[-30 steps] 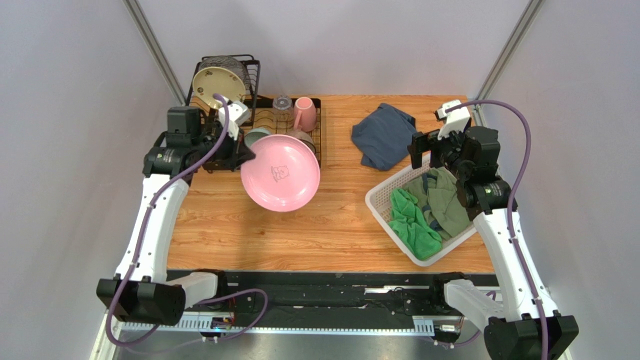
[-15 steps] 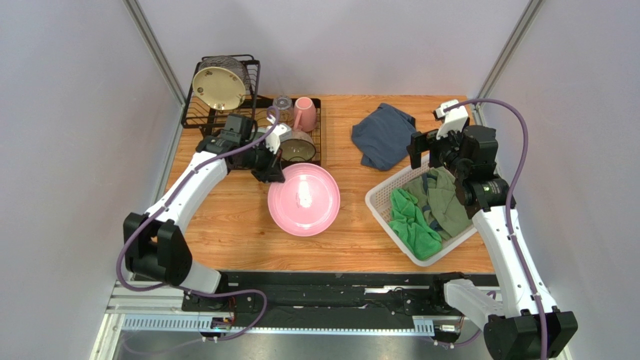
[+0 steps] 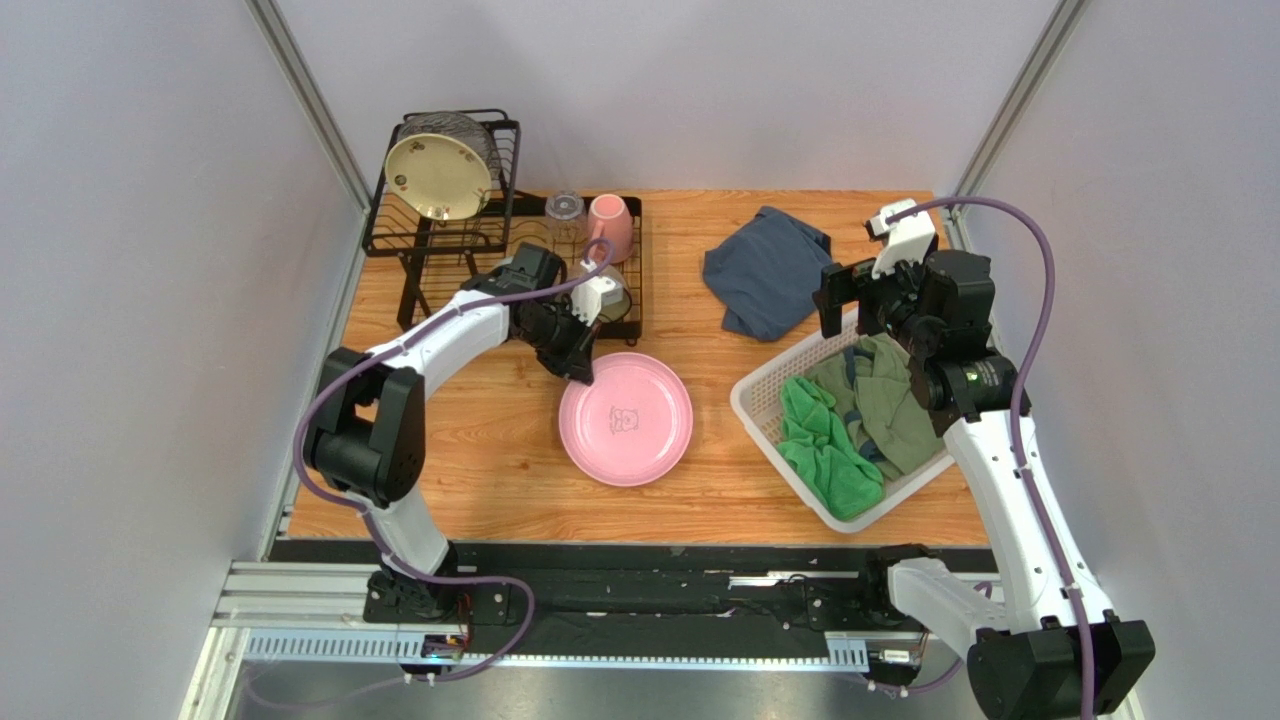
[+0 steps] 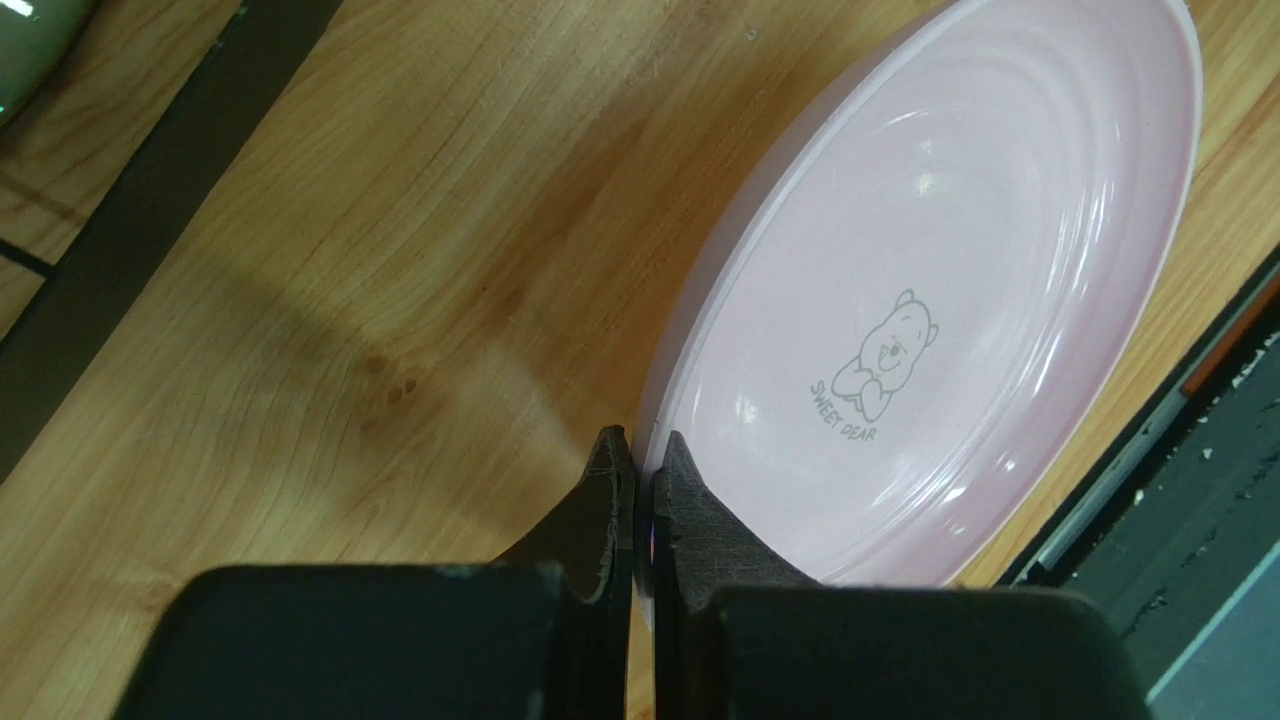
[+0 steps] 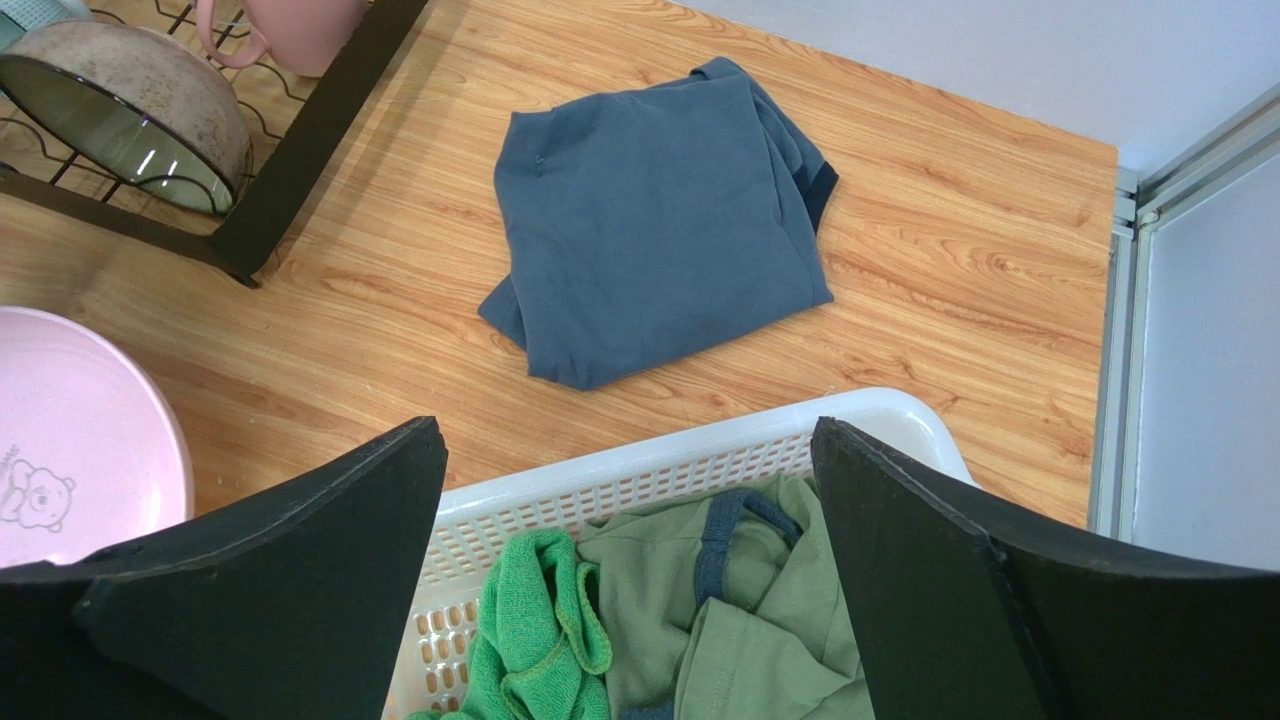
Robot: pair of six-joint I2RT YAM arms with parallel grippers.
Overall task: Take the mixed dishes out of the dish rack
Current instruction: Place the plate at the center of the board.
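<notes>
1. Left gripper (image 4: 639, 450) is pinched down on the rim of the pink plate (image 3: 627, 419), jaws almost together with only the rim between them.
2. Plate is out of the dish rack (image 5: 308, 158), face up mid-table toward the near edge. Seated on the wood or just above it, I can't tell.
3. Right gripper (image 5: 628, 450) is spread wide with nothing in it, over the white basket (image 3: 781, 368) by the right edge.
4. Left in the rack at the far left corner: cream plate (image 3: 437, 173), pink mug (image 3: 609, 225), glass tumbler (image 3: 564, 206), tan-olive bowl (image 5: 128, 105). Teal bowl is mostly hidden by my left arm.
5. My read: first of six is nearly unloaded. It needs a release, then five more.
</notes>
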